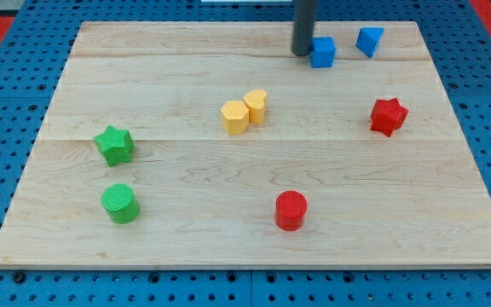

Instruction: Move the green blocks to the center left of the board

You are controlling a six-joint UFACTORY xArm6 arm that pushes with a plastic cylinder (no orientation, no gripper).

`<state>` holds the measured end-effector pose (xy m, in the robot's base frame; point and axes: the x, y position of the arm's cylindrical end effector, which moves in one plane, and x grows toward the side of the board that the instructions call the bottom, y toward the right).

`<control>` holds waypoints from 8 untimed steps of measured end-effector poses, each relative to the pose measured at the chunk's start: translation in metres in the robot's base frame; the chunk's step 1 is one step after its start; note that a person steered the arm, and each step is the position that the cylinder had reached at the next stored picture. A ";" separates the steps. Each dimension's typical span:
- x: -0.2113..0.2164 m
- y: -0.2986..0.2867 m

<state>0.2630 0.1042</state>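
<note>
A green star block lies at the view's left, about mid-height on the wooden board. A green cylinder lies just below it, nearer the bottom left. My tip is at the view's top, right of centre, touching or almost touching the left side of a blue cube. It is far from both green blocks.
A second blue block lies at the top right. A yellow hexagon block and a yellow heart touch near the centre. A red star is at the right, a red cylinder at the bottom centre.
</note>
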 end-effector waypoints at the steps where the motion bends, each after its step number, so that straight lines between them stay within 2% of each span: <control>1: 0.000 0.007; 2: 0.000 -0.012; 4: 0.005 -0.013; 6: 0.044 0.007; 7: 0.123 0.016; 8: 0.187 -0.026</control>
<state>0.4500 0.0787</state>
